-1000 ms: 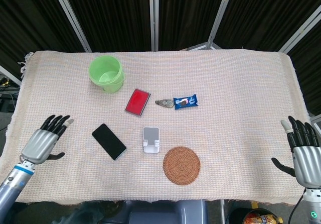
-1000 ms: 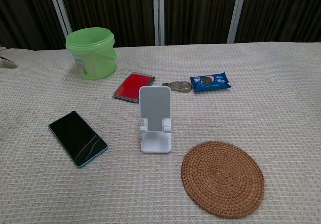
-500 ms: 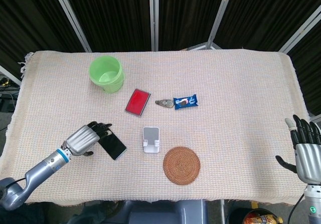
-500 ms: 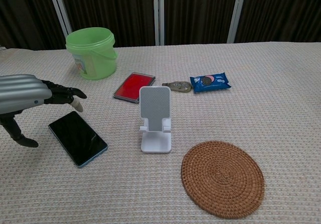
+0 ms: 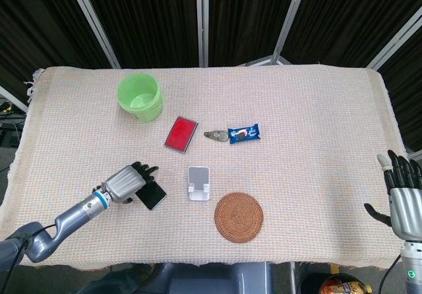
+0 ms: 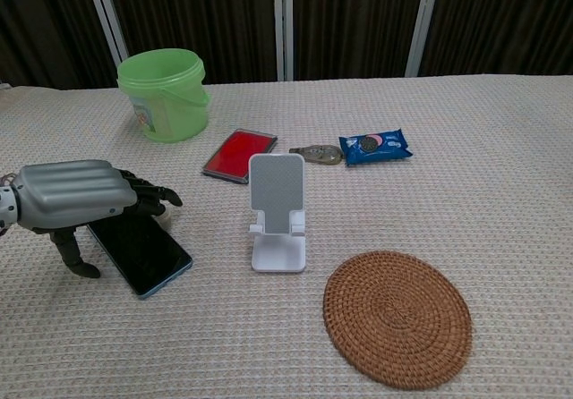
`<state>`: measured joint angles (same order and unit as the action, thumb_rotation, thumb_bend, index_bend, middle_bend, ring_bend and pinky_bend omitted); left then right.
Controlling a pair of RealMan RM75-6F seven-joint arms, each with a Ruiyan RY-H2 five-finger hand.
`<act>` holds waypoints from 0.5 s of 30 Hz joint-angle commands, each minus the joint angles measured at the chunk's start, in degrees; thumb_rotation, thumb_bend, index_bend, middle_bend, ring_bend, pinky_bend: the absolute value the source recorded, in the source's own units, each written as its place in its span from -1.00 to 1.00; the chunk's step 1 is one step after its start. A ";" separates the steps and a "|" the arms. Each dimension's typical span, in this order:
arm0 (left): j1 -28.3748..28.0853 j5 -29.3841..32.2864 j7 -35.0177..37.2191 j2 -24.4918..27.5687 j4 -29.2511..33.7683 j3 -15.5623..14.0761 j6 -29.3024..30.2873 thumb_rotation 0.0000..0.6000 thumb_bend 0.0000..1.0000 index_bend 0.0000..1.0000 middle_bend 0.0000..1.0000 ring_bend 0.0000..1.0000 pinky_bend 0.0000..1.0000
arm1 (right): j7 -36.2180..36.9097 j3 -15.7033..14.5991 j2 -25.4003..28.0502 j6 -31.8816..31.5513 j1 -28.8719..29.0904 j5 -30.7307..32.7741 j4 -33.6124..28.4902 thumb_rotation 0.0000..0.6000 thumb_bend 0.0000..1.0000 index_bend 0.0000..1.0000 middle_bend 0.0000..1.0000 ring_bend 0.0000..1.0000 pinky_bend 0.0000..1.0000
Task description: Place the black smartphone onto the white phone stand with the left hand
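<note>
Head view: left hand (image 5: 126, 182) lies over the far-left end of the black smartphone (image 5: 152, 194), fingers spread above it; no grip is visible. The phone lies flat on the desk (image 5: 316, 129). The white phone stand (image 5: 198, 182) is just right of the hand, bare. Right hand (image 5: 403, 198) is open, holding nothing, well apart at the desk edge.

Chest view: left hand (image 6: 76, 198) hovers palm-down over the smartphone (image 6: 148, 251), thumb beside its left edge; contact cannot be told. Stand (image 6: 277, 211) is empty. Judged: reach done; grasp, lift and placing remain.
</note>
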<state>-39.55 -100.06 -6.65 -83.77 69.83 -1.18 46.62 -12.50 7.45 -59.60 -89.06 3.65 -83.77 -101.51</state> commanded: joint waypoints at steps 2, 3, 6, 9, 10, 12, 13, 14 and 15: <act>-0.82 -0.06 -0.73 -0.80 -0.76 -0.23 -0.29 1.00 -1.00 -0.46 -0.82 -0.64 -0.53 | 0.00 0.12 -0.01 -0.14 -0.04 0.20 0.10 1.00 -1.00 -1.00 -1.00 -1.00 -1.00; -1.10 -0.07 -0.90 -1.11 -1.08 -0.26 -0.44 1.00 -1.00 -0.45 -0.82 -0.64 -0.53 | -0.08 0.16 -0.03 -0.21 -0.06 0.24 0.13 1.00 -1.00 -1.00 -1.00 -1.00 -1.00; -1.73 0.17 -1.15 -1.96 -1.84 -0.44 -0.96 1.00 -1.00 -0.42 -0.74 -0.57 -0.47 | -0.26 0.15 -0.09 -0.35 -0.08 0.17 0.08 1.00 -1.00 -1.00 -1.00 -1.00 -1.00; -2.13 0.18 -1.41 -2.68 -2.35 -0.80 -0.85 1.00 -1.00 -0.20 -0.45 -0.30 -0.29 | -0.42 0.13 -0.09 -0.42 -0.13 0.22 0.06 1.00 -1.00 -1.00 -1.00 -1.00 -1.00; -2.19 0.14 -1.41 -2.80 -2.41 -0.86 -0.55 1.00 -1.00 -0.15 -0.40 -0.25 -0.26 | -0.42 0.12 -0.09 -0.43 -0.15 0.26 0.06 1.00 -1.00 -1.00 -1.00 -1.00 -1.00; -2.32 0.02 -1.50 -2.92 -2.63 -1.15 0.32 1.00 -1.00 -0.08 -0.33 -0.16 -0.18 | -0.27 0.15 -0.02 -0.34 -0.14 0.43 0.01 1.00 -1.00 -1.00 -1.00 -1.00 -1.00; -2.36 0.03 -1.51 -2.88 -2.64 -1.23 0.50 1.00 -1.00 -0.07 -0.31 -0.14 -0.17 | -0.22 0.16 0.00 -0.31 -0.13 0.44 -0.01 1.00 -1.00 -1.00 -1.00 -1.00 -1.00; -2.40 0.04 -1.51 -2.80 -2.59 -1.29 0.71 1.00 -1.00 -0.06 -0.28 -0.12 -0.15 | -0.18 0.16 0.03 -0.30 -0.12 0.43 -0.01 1.00 -1.00 -1.00 -1.00 -1.00 -1.00; -2.42 0.05 -1.52 -2.65 -2.52 -1.31 1.02 1.00 -1.00 -0.04 -0.27 -0.12 -0.15 | -0.14 0.14 0.05 -0.29 -0.12 0.39 0.00 1.00 -1.00 -1.00 -1.00 -1.00 -1.00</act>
<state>-41.93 -100.01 -8.15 -86.51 67.28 -2.43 47.48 -12.64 7.59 -59.55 -89.35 3.53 -83.37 -101.51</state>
